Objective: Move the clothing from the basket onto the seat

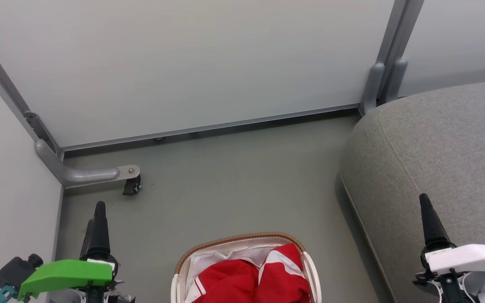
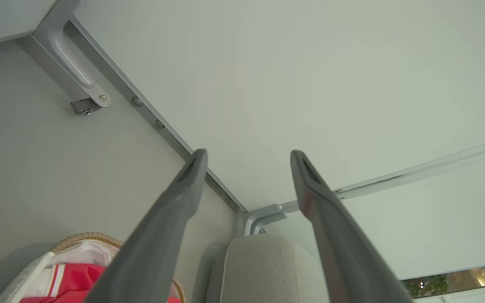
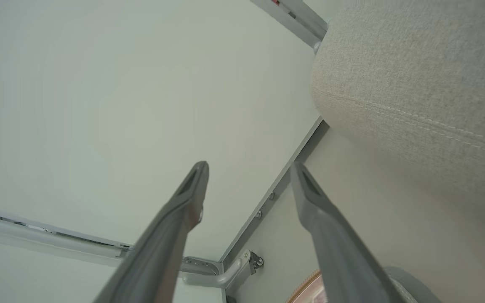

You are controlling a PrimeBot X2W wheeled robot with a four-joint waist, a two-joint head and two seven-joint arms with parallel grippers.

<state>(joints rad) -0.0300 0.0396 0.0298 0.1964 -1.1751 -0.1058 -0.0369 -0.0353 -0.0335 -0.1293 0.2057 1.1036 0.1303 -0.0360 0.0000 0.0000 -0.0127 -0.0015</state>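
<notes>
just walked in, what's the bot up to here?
Nothing is being handled yet. The left gripper and the right gripper are both open and empty, one to each side of the basket. The red clothing lies bunched in the basket, which stands on the floor. The grey seat is to the robot's right, with no clothing on the part in view.

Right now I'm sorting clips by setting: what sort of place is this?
Likely a partitioned lab or studio corner, not a home: pale partition panels, a grey frame foot on a caster, grey floor.
</notes>
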